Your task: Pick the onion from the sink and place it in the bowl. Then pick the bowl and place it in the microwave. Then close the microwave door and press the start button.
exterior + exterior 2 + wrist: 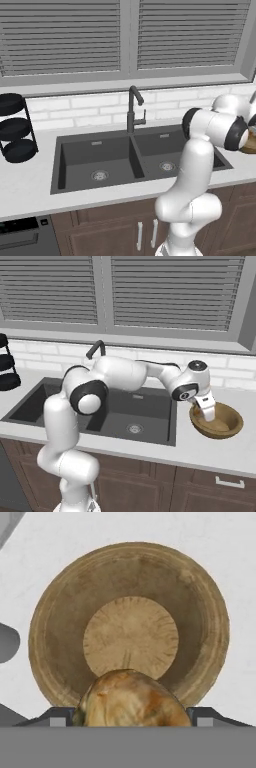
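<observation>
In the hand view, the yellow-brown onion (132,699) sits between my two finger tips (57,718), and my gripper (132,716) is shut on it. Directly beyond it lies the tan wooden bowl (200,592), with nothing inside it. From the right base view, my gripper (207,413) points down into the bowl (230,421), which stands on the counter right of the dark double sink (150,406). In the left base view, my arm hides most of the bowl (250,144). The microwave and its door are out of view.
A tall black faucet (132,107) stands behind the sink (75,165). A black tiered rack (15,127) is on the counter at far left. Silver drain rings (99,175) lie in the basins. White counter (215,451) surrounds the bowl.
</observation>
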Tool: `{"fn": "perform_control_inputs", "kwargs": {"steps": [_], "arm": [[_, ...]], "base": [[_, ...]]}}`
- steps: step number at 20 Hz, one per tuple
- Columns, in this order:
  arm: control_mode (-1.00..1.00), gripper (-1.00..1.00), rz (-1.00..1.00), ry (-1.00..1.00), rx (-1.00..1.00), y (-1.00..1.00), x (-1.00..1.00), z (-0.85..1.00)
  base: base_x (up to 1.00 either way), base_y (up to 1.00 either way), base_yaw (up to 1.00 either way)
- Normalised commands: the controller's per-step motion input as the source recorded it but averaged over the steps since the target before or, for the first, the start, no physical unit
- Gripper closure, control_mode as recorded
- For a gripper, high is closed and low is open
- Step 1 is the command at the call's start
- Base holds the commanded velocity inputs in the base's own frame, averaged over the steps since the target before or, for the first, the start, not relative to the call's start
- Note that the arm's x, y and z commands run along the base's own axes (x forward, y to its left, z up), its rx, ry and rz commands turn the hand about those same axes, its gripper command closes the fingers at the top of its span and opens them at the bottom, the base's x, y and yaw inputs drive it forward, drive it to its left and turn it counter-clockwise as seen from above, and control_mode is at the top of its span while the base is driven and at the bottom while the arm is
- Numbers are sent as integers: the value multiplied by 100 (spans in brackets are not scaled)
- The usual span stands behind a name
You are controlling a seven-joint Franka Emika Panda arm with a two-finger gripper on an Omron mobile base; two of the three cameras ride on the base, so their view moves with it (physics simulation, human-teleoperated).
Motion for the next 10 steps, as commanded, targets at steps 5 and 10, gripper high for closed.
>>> {"fn": "perform_control_inputs", "kwargs": {"steps": [5,10], "arm": [[-100,100,-3,1,2,-46,19,-30],[-100,100,0,1,4,-42,18,-37]], "base": [[0,0,0],[0,0,0]]}}
